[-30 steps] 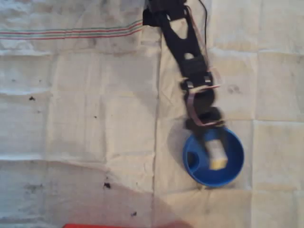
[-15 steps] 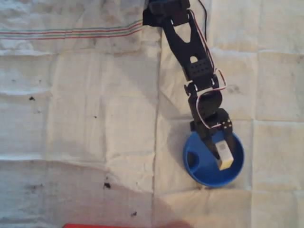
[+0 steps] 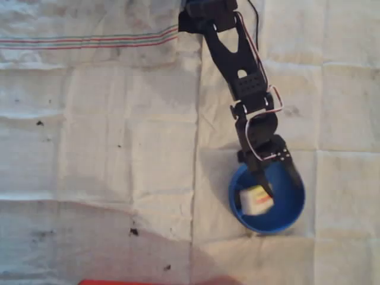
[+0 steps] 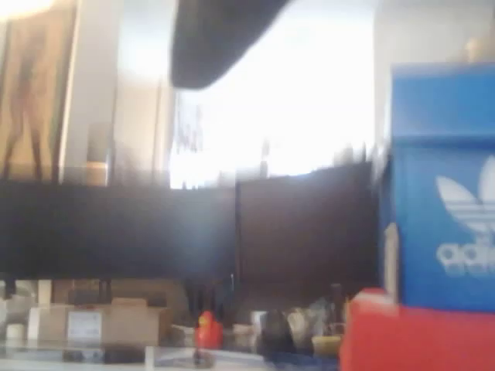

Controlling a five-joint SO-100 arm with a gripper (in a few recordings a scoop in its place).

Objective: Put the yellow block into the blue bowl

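In the overhead view the blue bowl (image 3: 268, 228) sits on the cloth, lower right of centre. The yellow block (image 3: 255, 199) lies inside it on the left part of the bottom, with a red mark on its upper face. My black gripper (image 3: 282, 185) hangs over the bowl's upper right part, open. One finger (image 3: 263, 183) ends right beside the block and the other finger (image 3: 293, 174) runs along the right wall. Nothing is held between them. The arm (image 3: 240, 77) reaches down from the top edge.
A creased whitish cloth (image 3: 107, 148) covers the table, with coloured stripes (image 3: 89, 42) at the upper left. A red object (image 3: 130, 282) pokes in at the bottom edge. The wrist view looks across a room at a blue box (image 4: 445, 185) and a red thing (image 4: 410, 334).
The gripper has opened and let go of the yellow block, which dropped from between the fingers onto the left of the bowl's bottom. The arm has barely moved over the last half second.
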